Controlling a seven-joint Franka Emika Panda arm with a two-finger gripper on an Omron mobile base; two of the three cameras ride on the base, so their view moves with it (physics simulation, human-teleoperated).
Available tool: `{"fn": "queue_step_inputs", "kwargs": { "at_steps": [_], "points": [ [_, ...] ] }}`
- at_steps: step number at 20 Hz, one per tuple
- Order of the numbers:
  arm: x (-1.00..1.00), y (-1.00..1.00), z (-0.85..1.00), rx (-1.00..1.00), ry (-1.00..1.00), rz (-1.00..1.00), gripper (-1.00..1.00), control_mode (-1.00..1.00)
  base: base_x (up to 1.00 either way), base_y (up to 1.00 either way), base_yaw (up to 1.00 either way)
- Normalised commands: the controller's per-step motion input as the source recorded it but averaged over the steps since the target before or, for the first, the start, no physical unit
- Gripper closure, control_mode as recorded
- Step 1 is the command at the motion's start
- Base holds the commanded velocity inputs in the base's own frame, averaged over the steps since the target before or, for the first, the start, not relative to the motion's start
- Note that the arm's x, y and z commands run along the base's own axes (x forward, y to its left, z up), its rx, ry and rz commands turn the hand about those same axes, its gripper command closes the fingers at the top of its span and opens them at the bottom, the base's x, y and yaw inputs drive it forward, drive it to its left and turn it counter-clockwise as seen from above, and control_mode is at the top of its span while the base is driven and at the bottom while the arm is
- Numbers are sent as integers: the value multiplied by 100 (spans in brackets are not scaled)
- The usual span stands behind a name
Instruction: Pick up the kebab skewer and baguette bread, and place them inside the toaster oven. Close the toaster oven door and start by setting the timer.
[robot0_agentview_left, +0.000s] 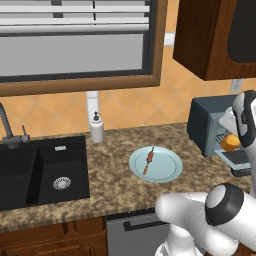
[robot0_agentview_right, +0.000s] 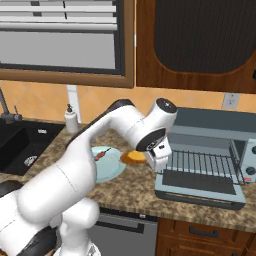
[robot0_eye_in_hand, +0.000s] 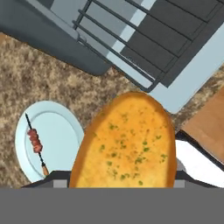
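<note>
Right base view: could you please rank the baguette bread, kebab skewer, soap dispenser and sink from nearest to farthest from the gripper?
1. Baguette bread, at the gripper.
2. Kebab skewer, on the plate to its left.
3. Soap dispenser, by the back wall.
4. Sink, far left.

Arm rose from 7 o'clock in right base view, elbow bent high, wrist tipped down toward 4 o'clock. Gripper (robot0_agentview_right: 141, 158) pointed down, jaws clamped on the baguette bread (robot0_agentview_right: 133, 157).
</note>
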Motion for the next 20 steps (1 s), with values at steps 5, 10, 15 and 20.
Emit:
{"fn": "queue_step_inputs", "kwargs": {
  "at_steps": [5, 10, 15, 20],
  "points": [
    [0, -80, 12, 17, -3, -29, 100, -100, 0, 0, 0],
    [27, -46, -11, 3, -7, -18, 100, -100, 0, 0, 0],
    [30, -45, -39, 0, -5, -6, 100, -100, 0, 0, 0],
    [31, -40, -23, 0, -4, -6, 100, -100, 0, 0, 0]
  ]
}}
